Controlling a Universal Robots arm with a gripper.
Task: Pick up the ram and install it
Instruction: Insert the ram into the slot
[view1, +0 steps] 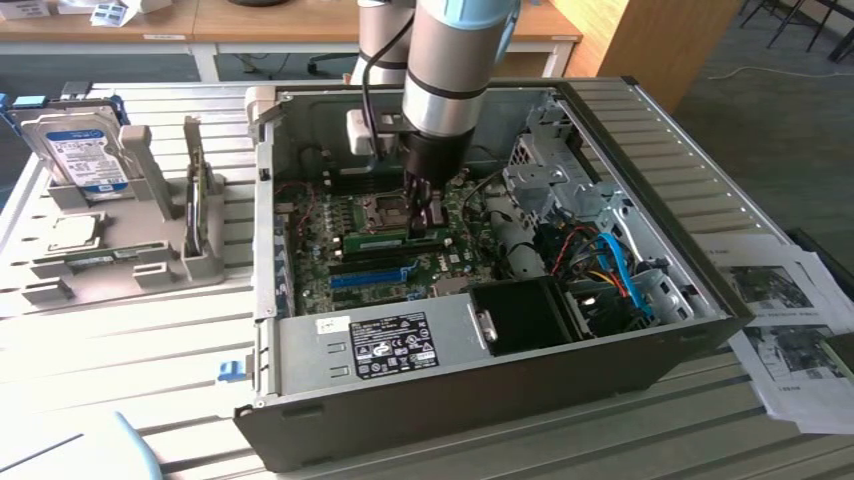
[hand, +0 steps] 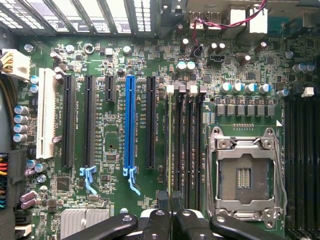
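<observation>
exterior view
arm: we see it reach down into the open computer case (view1: 694, 200), which lies on the slatted counter (view1: 134, 350).
jaws: the gripper (view1: 427, 228) has its tips low over the motherboard (view1: 314, 290), just beside the cpu socket (view1: 384, 212).
ram: we see the ram (view1: 376, 241) as a green stick lying along the board between the cpu socket and the blue slot (view1: 367, 277). one end meets the jaws.
counter: a hard drive (view1: 83, 150) stands in a grey holder at the exterior view's left, and printed sheets (view1: 787, 300) lie at its right.

wrist view
jaws: the gripper (hand: 170, 202) is nearly closed, with only a thin gap, and we take it to be pinching the ram.
ram: we see the ram (hand: 170, 145) edge-on, lined up with the memory slot that lies between a long black expansion slot (hand: 150, 122) and the empty memory slots (hand: 192, 150). we cannot tell whether it is seated.
board: the blue slot (hand: 130, 125) lies past that expansion slot, and the cpu socket (hand: 245, 175) lies on the other side of the memory slots.
</observation>
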